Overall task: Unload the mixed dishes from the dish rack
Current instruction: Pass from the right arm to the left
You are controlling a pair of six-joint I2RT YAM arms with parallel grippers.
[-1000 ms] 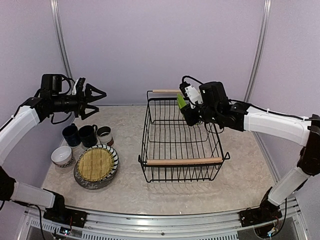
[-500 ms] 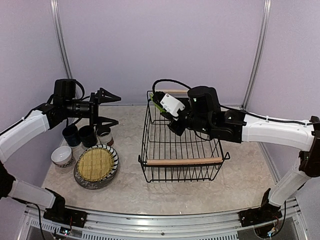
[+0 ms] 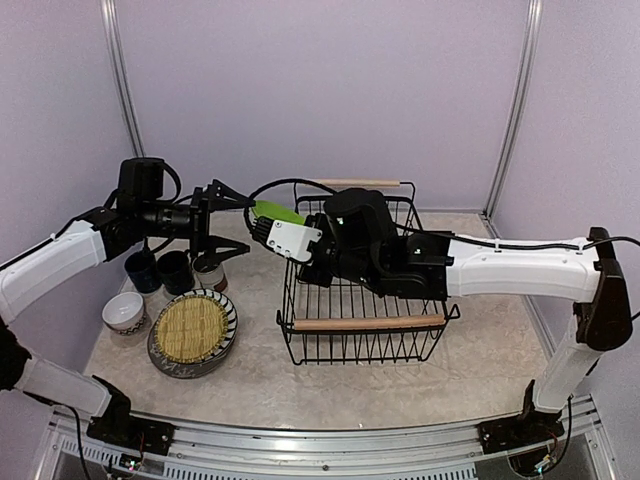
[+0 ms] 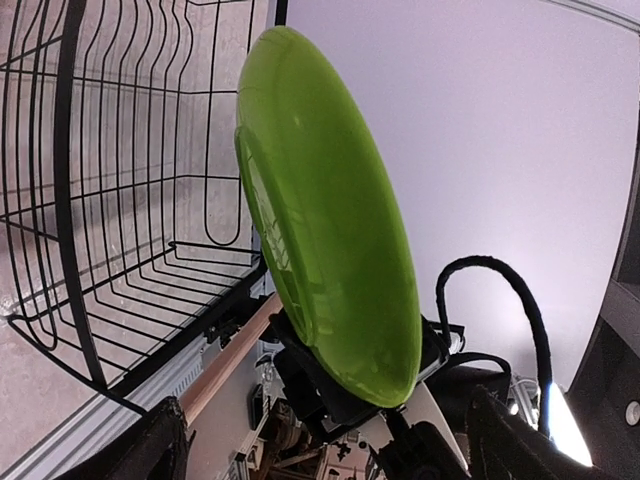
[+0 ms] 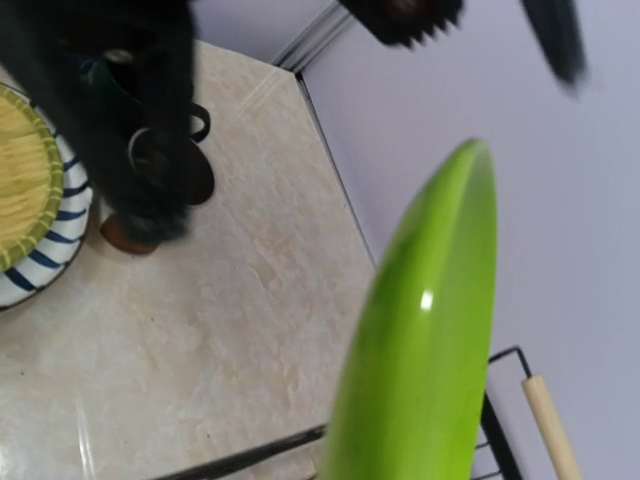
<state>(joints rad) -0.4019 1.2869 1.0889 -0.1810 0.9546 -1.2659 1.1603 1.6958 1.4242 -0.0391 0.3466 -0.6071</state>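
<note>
The right arm stretches across the table [image 3: 470, 350] to the left, passing over the dish rack [image 3: 360, 345], and its right gripper [image 4: 345, 395] is clamped on the lower edge of the lime-green plate [image 4: 325, 230]. The plate stands on edge in the air, clear of the wires, above the rack's left end and a little beyond it. From the left wrist view I see its glossy underside, with the rack's black wire wall behind it and one of the light wooden handles [image 4: 225, 365] running below. The left gripper [image 3: 228, 222] faces it from the other side with its fingers [image 3: 232, 194] spread wide, one above and one below, and the plate's near tip is just in front of them. I cannot tell whether it touches the upper one, and nothing is between the pads. Down on the tabletop, left of the rack and under the left arm, the unloaded pieces sit together: the navy mug [image 3: 141, 270], the dark green mug [image 3: 175, 271] and the white-brown cup [image 3: 210, 270] in a row, the white bowl [image 3: 123, 312] in front of them, and beside it the striped plate [image 3: 226, 318] with a yellow woven-looking disc [image 3: 190, 328] lying in it.
</note>
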